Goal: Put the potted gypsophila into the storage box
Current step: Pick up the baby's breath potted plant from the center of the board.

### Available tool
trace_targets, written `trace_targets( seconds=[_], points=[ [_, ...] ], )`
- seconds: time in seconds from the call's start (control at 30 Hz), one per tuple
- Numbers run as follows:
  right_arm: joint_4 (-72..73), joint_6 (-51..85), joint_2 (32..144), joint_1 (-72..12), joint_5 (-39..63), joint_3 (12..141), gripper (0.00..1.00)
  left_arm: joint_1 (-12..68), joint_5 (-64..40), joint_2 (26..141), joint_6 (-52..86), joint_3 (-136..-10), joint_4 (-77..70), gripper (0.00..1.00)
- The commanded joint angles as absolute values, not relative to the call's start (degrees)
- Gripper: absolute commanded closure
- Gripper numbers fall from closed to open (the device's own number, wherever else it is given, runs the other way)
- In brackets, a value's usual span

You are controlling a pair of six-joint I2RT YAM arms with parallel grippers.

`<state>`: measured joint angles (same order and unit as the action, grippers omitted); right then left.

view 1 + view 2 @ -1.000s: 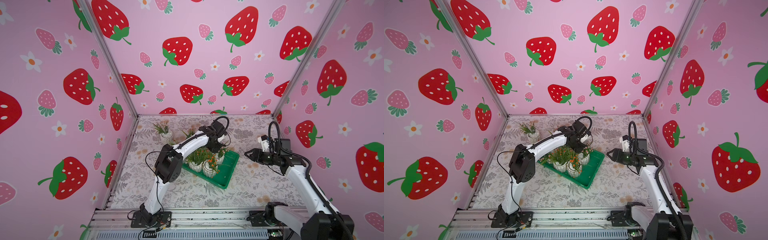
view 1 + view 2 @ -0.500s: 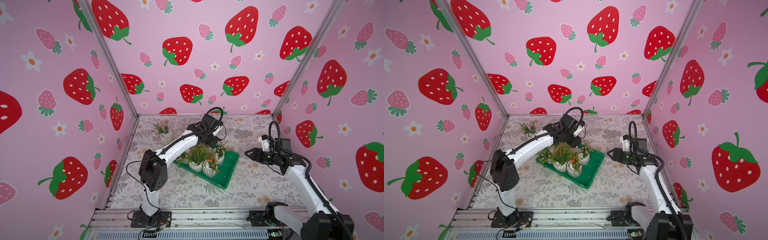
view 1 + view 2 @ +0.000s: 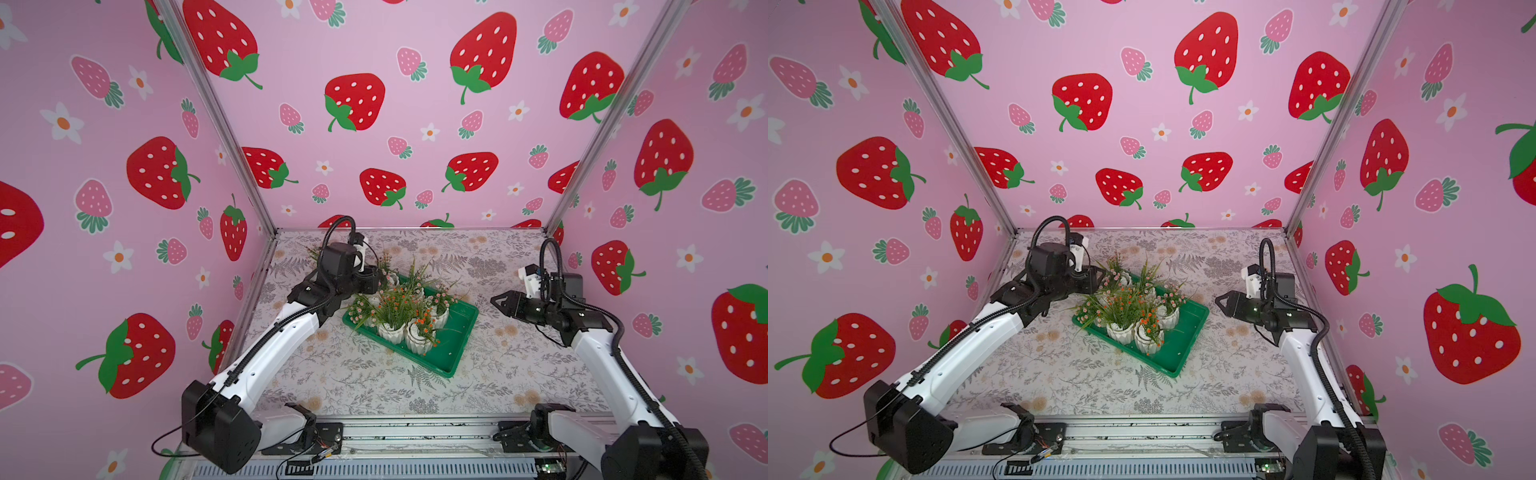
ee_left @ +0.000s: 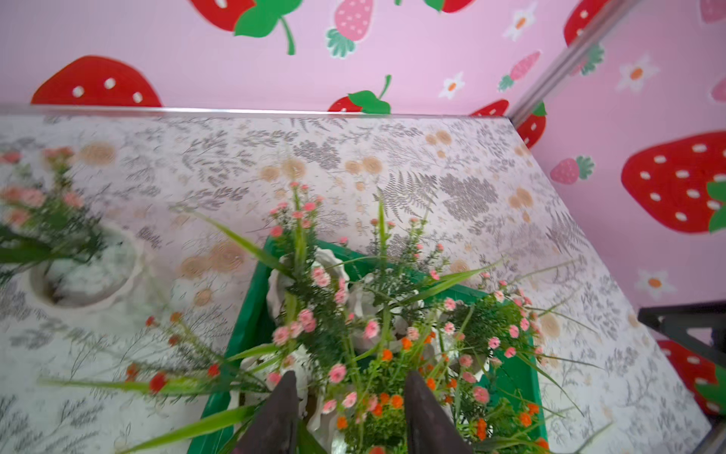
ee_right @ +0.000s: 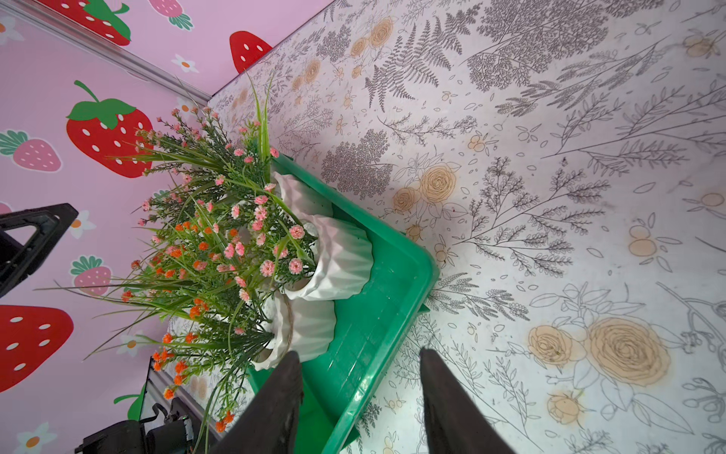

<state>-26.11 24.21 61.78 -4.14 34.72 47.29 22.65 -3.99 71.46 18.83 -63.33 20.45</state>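
Here's the green storage box, sitting at a slant in the middle of the fern-printed table. The potted gypsophila is bunched inside it on the side nearer the left arm. The white ribbed pots stand upright and pressed together, with pink and orange blooms all tangled (too thick a tangle to count the pots cleanly). Green floor shows at the box's other end.

The left gripper hangs at the box's far-left corner, just above the sprigs. In the left wrist view its dark fingers stand parted, with only loose flower heads showing between them and nothing clamped. That same view catches a lone pot with pink flowers. It is blurred, and it stands on the table outside the box, off the far corner and apart from the rim.

On the other side, the right gripper hovers off the box's right end, near it but not touching, pointing toward the plants. The right wrist view shows its fingers about half open, with the box corner and patterned table between them, holding nothing. Pink strawberry-print walls close in the scene on three sides.
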Motion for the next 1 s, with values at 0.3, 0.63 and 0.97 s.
trace_targets(
  seconds=[0.3, 0.63, 0.97],
  points=[
    [-26.6, 22.3, 66.4, -9.9, 30.7, 53.6, 0.49, 5.0, -3.8, 63.5, 35.4, -52.4, 23.1, 0.54],
    [-27.5, 21.5, 68.6, -11.8, 30.3, 56.6, 0.49, -7.3, -9.2, 70.9, 37.7, -50.1, 19.4, 0.57],
    [-27.0, 21.5, 70.9, -14.7, 31.8, 59.0, 0.49, -8.1, -12.4, 84.6, 34.0, -58.0, 13.5, 0.58]
  ],
)
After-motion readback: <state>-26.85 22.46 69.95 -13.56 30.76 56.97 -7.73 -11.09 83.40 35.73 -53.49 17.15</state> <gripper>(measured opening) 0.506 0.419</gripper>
